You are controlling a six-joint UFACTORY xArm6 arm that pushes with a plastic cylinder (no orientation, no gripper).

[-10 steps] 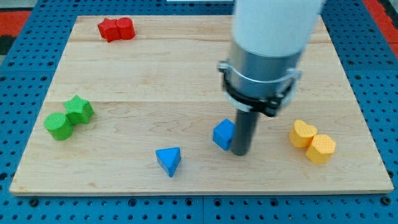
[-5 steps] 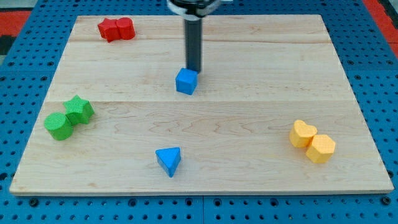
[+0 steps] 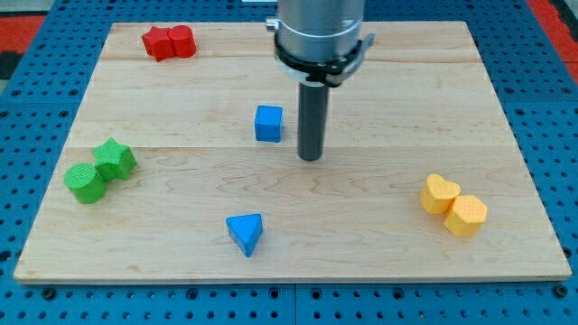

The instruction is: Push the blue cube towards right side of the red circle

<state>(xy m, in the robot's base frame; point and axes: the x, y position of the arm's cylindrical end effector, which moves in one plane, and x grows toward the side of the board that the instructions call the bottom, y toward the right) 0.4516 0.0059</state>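
Eight blocks lie on the wooden board [image 3: 406, 99], and I can read no brand, label or writing on any of them. The blue cube [image 3: 268, 123] sits a little above the board's middle, and my tip [image 3: 310, 158] is just to its right and slightly lower, apart from it, not touching. I have no jaws to open or close, only the rod. The red circle [image 3: 182, 41] is at the view's top left, touching a second red block [image 3: 159, 42] on its left, well apart from the cube. A blue triangle [image 3: 246, 233] lies near the bottom; two green blocks [image 3: 99, 170] sit left, two yellow blocks [image 3: 453, 206] right.
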